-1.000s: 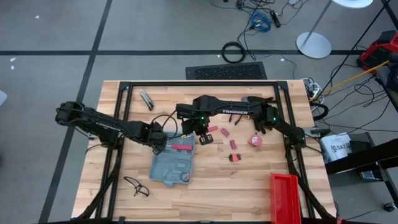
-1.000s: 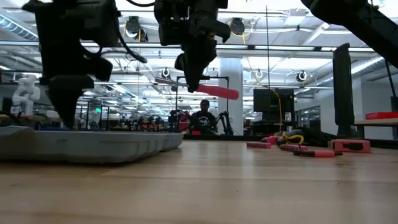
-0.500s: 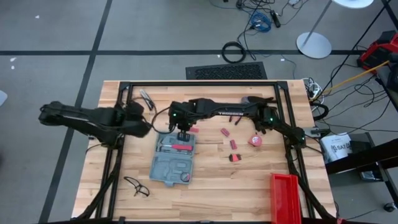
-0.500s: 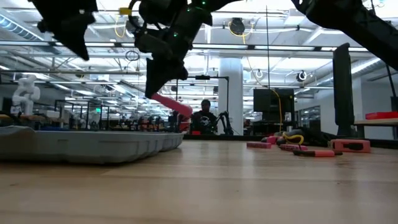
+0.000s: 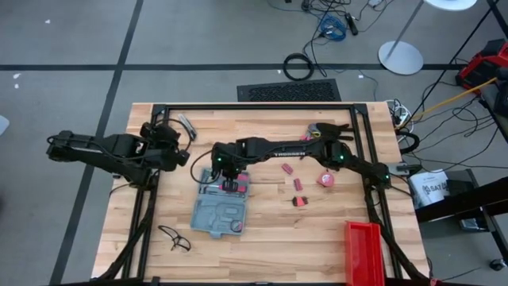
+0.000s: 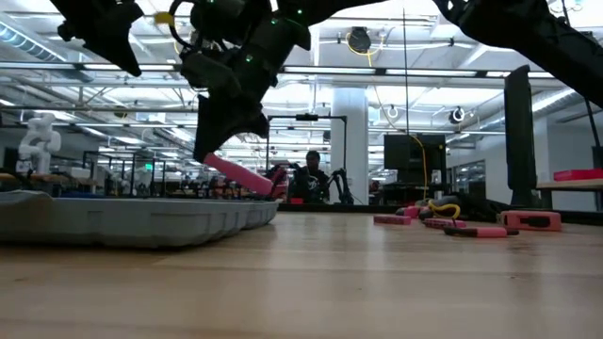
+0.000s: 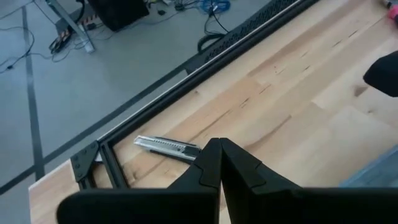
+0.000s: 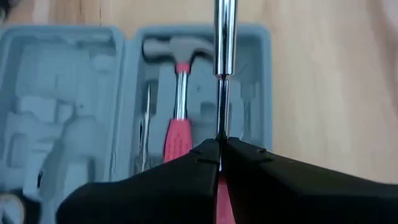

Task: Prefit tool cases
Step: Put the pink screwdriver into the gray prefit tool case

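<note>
The blue-grey tool case (image 5: 222, 205) lies open and flat on the table, with a red-handled hammer (image 8: 179, 93) seated in its moulded tray. My right gripper (image 5: 226, 171) hovers over the case's far half, shut on a red-handled tool with a steel shaft (image 8: 224, 37). In the low view that tool's red handle (image 6: 240, 176) slants down from the gripper (image 6: 231, 118) above the case (image 6: 132, 218). My left gripper (image 5: 178, 147) is shut and raised off the case's far left corner, touching nothing; its wrist view shows the fingertips closed (image 7: 219, 163). My right gripper pinches the tool between its two fingers where the thin steel shaft (image 8: 219, 127) meets the red handle (image 8: 221, 202). It comes from above, with the shaft running out ahead between the fingertips. The tool is lifted clear above the case's tray, tilted, handle end lowest.
A utility knife (image 7: 166, 145) lies near the table's far left corner. Several small red tools (image 5: 298, 184) and a pink tape measure (image 5: 326, 179) lie right of the case. Glasses (image 5: 175, 237) sit near the left front. A red bin (image 5: 363, 250) stands at the near right edge.
My right gripper carried the red-handled tool toward the table's left and down, from beside the case's far right corner to over its tray; the handle tipped from nearly level to slanting down. My left gripper drew back from the case's far left corner, up and toward the far left.
</note>
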Controlling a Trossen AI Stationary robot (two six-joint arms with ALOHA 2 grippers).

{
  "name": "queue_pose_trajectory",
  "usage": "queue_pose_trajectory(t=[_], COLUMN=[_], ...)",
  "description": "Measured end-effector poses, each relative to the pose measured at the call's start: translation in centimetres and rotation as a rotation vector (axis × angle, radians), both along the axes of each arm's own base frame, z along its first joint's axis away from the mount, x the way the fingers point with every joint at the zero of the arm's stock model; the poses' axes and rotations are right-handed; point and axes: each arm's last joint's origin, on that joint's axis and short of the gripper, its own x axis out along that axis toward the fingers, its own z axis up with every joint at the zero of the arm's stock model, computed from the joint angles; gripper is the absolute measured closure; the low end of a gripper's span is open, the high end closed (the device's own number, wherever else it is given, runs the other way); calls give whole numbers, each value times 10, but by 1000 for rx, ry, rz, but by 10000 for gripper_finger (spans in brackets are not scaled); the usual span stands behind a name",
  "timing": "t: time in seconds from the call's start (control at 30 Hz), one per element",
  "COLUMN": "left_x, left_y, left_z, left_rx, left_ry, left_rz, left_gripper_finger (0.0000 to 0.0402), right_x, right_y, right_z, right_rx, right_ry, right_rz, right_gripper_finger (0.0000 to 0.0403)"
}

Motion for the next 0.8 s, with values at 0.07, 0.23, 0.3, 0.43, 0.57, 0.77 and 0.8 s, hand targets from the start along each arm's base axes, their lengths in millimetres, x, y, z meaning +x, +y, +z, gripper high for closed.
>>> queue_pose_trajectory(t=[0.07,0.23,0.3,0.43,0.57,0.77,0.8], left_x=[0,1,1,1,2,2,2], left_y=[0,0,0,0,0,0,0], left_z=[0,-1,-1,-1,-1,-1,-1], left_rx=[0,-1,-3,-4,-5,-5,-5], left_ry=[2,5,5,4,3,3,3], left_rz=[0,-1,-2,-2,-2,-2,-2], left_gripper_finger=[392,392,392,392,392,392,392], right_x=[2,5,5,6,7,8,8], right_y=[1,1,-1,-2,-4,-5,-4], right_z=[-3,-25,-29,-36,-35,-36,-37], right_rx=[-5,-14,-23,-64,-74,-76,-78], right_ry=[-1,50,59,71,58,59,60], right_rz=[7,24,22,19,18,22,25], right_gripper_finger=[402,402,402,402,399,394,391])
